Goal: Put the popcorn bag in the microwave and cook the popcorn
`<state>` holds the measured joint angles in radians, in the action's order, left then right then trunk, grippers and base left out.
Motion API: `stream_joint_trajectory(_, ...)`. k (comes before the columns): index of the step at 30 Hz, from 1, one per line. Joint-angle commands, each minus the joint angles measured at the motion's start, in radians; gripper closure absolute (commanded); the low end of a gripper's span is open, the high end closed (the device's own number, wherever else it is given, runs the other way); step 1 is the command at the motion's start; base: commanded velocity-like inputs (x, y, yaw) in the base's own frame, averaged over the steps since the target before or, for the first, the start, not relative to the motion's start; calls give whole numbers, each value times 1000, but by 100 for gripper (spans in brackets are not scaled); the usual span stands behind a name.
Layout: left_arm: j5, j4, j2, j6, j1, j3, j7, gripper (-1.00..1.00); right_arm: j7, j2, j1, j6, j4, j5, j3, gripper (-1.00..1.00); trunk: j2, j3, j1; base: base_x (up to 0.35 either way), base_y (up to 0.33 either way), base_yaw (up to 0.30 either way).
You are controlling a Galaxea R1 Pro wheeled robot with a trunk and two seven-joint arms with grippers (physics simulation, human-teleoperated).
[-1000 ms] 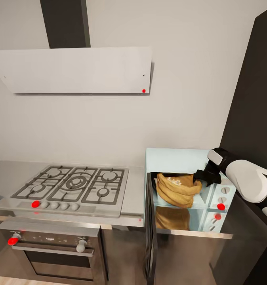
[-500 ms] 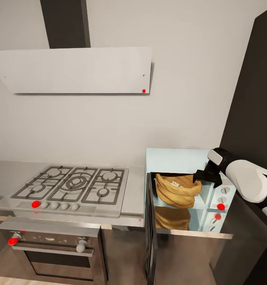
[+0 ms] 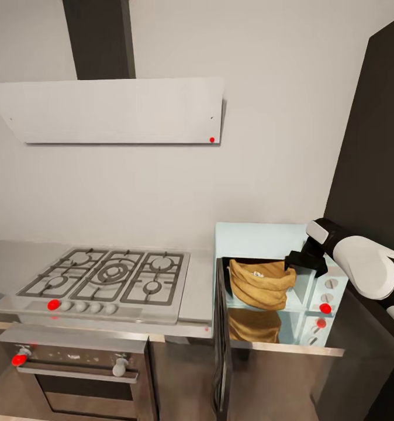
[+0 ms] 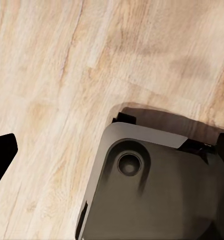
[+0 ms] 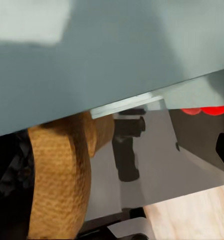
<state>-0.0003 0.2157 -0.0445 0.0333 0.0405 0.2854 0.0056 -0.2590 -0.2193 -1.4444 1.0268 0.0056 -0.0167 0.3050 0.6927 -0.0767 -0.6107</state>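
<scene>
Popcorn bag [image 3: 260, 284] sits inside microwave [image 3: 252, 235] (door open), right gripper [image 3: 299, 261] outside in front.

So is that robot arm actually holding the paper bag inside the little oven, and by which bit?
No: the right gripper is wide open in front of the open microwave, clear of the popcorn bag inside.

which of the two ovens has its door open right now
The microwave, the small mint-blue box at the right: its dark door swings out leftward, showing the popcorn bag inside. The steel oven under the gas hob is closed.
</scene>
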Motion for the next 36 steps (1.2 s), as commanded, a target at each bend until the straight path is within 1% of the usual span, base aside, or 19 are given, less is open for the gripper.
stream_joint_trajectory(1,-1,-1,0,3,1,1,1,-100,-9,0,-2,1,1,-2,8,-100,1,0,0,0,0,0)
stream_joint_trajectory(30,0,-1,0,3,1,1,1,-100,-9,0,-1,1,1,-2,8,-100,1,48,0,-2,0,0)
stream_joint_trajectory(36,0,-1,3,2,1,1,1,-100,-9,0,-1,1,1,-2,9,-100,1,58,0,-266,0,0)
